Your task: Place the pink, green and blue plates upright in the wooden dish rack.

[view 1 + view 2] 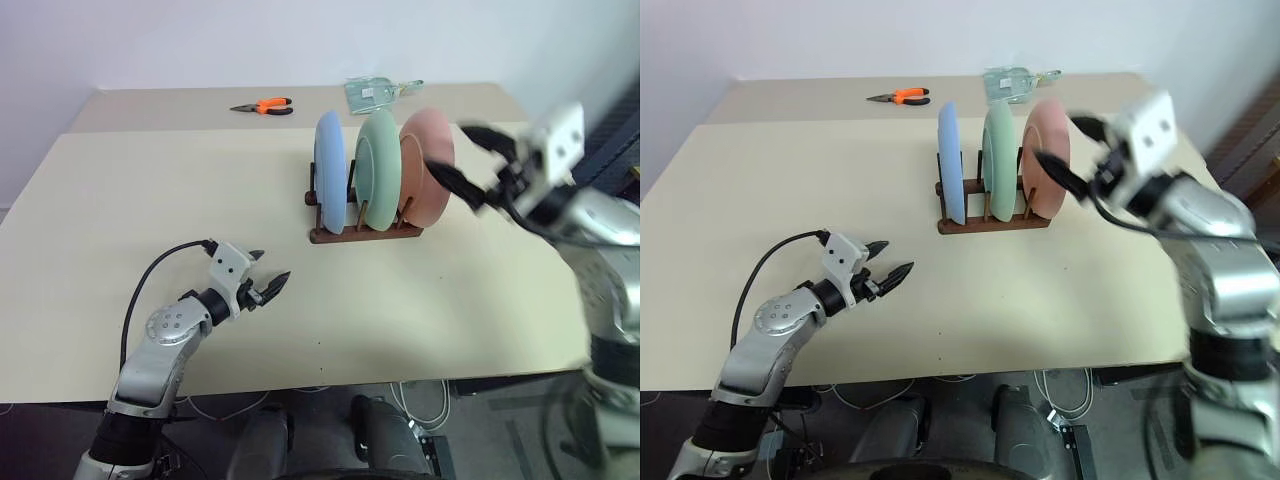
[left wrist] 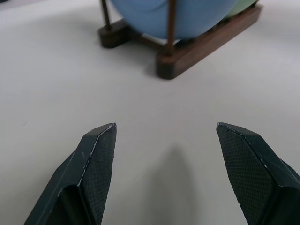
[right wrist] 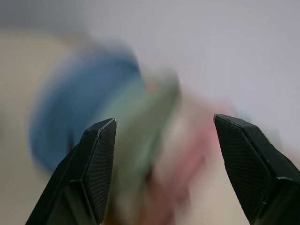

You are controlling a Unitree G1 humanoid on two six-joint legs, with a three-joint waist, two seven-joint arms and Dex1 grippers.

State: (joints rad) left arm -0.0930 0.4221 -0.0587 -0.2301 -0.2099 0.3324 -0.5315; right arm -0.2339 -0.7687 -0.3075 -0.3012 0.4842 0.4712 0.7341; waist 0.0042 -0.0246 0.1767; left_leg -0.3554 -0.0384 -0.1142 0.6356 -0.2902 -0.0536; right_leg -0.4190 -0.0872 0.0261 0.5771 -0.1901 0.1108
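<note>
Left claw (image 1: 268, 283) gaped empty over the bench (image 1: 120, 220).
Right claw (image 1: 1060, 150) stood open at three o'clock of the pink plate (image 1: 428, 165), racked.

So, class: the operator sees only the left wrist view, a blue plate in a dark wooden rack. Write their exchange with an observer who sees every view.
Operator: How many plates are racked?
Observer: Three stand upright in the small dark brown wooden rack: light blue round plate, pale mint green round plate, salmon pink round plate.
Operator: Where's the right gripper?
Observer: The right gripper is open beside the pink plate, holding nothing.
Operator: Anything else on the table?
Observer: Orange-handled pliers lie at the far edge.
</note>
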